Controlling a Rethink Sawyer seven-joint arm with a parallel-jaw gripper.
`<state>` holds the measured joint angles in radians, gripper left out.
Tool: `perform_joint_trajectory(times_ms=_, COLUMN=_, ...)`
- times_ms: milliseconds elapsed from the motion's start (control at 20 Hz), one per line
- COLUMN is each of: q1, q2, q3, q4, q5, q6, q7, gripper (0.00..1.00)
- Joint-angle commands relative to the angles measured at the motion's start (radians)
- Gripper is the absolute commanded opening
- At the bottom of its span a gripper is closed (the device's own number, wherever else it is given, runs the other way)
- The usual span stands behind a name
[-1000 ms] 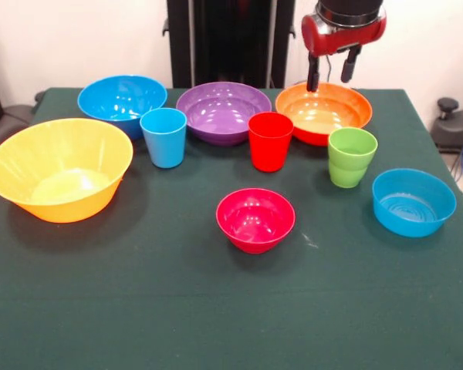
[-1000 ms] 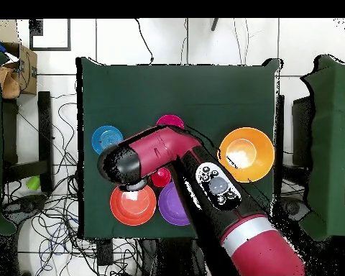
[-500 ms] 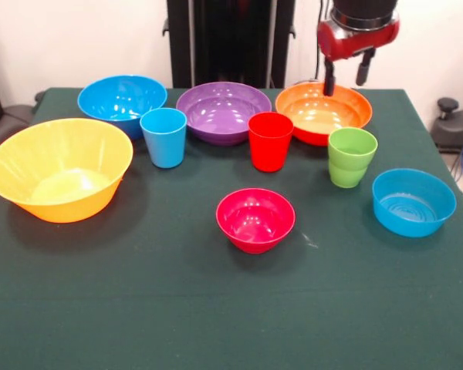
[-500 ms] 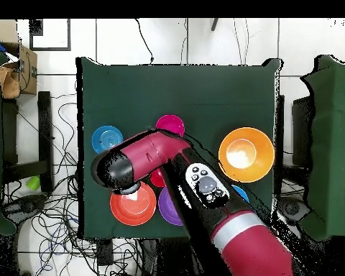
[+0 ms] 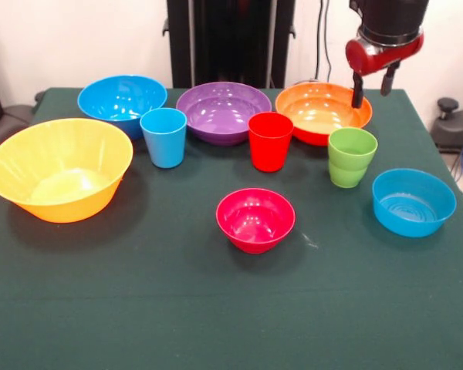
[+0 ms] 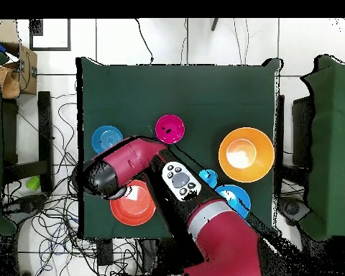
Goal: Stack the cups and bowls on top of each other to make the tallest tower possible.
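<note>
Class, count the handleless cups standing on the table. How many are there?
3: light blue cup before the large blue bowl, red cup mid-row, green cup beside the small blue bowl. None seems hidden.

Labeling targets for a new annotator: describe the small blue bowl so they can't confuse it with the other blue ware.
In the front view, start at the green cup near the table's right side. The small blue bowl sits alone just right of it and nearer the camera. Unlike the large blue bowl and light blue cup at far left, it is low, small and isolated.
</note>
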<state>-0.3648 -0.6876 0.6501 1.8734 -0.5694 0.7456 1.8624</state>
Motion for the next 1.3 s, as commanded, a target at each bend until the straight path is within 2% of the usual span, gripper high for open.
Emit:
perform_joint_trajectory(times_ms=50, q1=0.014, q2=0.063, q3=-0.093, q4=-0.037, q5=-0.100, q6=-0.072, q7=0.025, gripper=1.00)
perform_joint_trajectory(times_ms=1300, q1=0.045, q2=0.071, q3=-0.112, q4=-0.026, q5=-0.068, q6=-0.103, q7=0.037, gripper=1.00)
